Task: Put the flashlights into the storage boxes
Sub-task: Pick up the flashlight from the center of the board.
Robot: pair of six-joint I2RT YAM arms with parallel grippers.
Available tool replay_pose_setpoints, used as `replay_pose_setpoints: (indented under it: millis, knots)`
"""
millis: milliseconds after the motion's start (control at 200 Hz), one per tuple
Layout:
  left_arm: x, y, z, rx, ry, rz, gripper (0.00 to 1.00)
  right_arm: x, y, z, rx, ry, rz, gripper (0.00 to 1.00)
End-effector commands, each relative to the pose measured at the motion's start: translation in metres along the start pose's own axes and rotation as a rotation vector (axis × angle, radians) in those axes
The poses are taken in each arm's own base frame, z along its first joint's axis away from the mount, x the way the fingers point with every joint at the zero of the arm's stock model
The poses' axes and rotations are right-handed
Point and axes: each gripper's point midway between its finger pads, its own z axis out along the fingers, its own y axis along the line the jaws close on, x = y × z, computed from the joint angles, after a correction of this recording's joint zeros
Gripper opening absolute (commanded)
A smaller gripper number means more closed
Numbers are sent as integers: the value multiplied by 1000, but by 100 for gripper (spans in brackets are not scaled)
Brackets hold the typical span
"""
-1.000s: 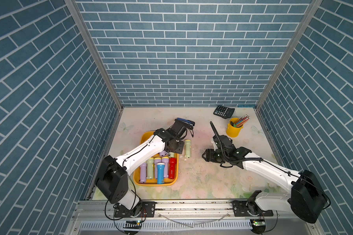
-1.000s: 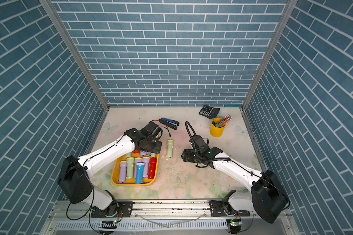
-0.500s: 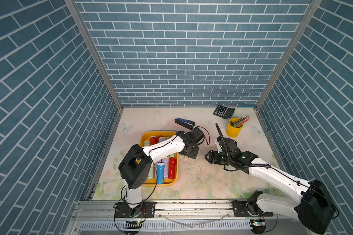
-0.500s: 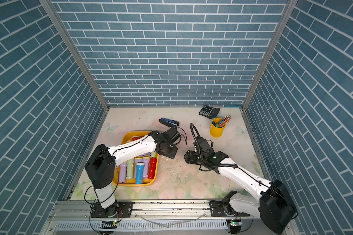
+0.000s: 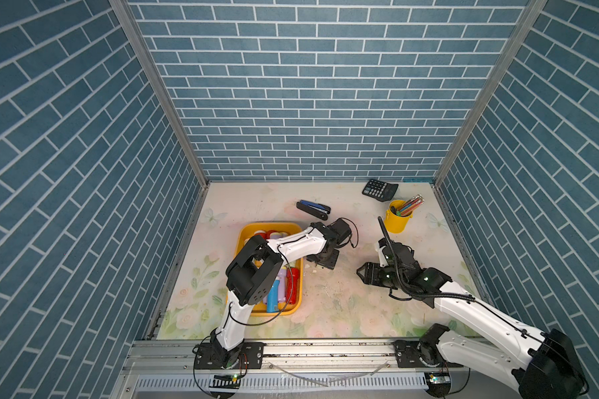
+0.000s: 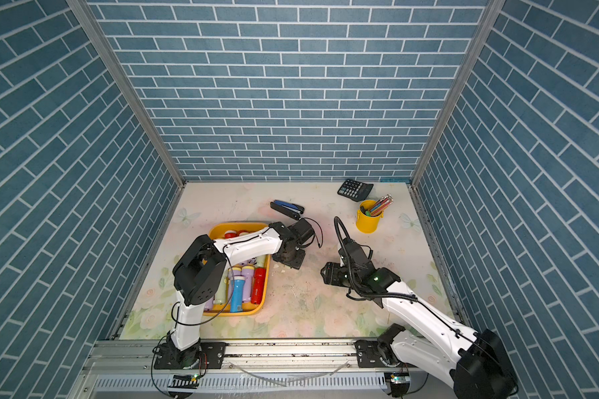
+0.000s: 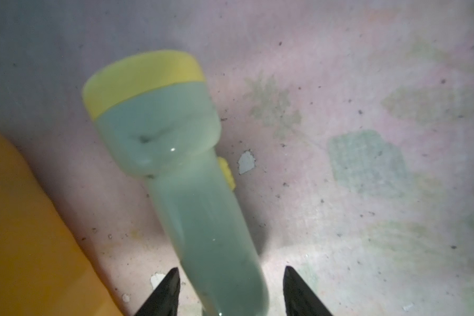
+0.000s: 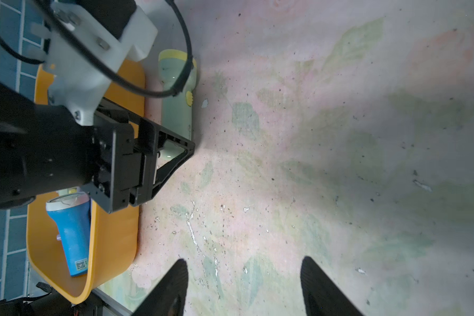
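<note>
Floral mat (image 5: 343, 311), blue brick walls (image 5: 308, 103); the left gripper (image 7: 230, 273) straddles the tail of a green flashlight (image 7: 192, 191) lying just beside the tray (image 7: 25, 219), jaws part open, not yet gripping. The right gripper (image 8: 244, 262) hangs open, empty. Best to centre, close squarely, lift over the rim
</note>
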Motion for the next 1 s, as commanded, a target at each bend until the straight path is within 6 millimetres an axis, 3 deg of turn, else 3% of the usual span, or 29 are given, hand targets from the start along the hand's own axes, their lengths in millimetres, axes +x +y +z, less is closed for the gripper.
replay_pose_setpoints:
  millis: [0,215,395,490,750,995]
  knots:
    - [-4,8,5,-15,3,-11,58,5,-11,0,31,2,20,67]
    - [-1,7,16,22,14,-36,44,5,-12,2,33,7,23,67]
    - [-5,-2,8,82,-5,-46,33,4,-11,2,26,4,20,67]
    - [-10,-4,-8,109,-35,-52,27,3,-9,3,14,6,20,66]
    - [-18,3,-72,160,-144,-44,23,-3,1,6,-25,-5,22,67]
    - [4,25,-109,177,-154,-49,19,-7,15,16,-85,11,23,67]
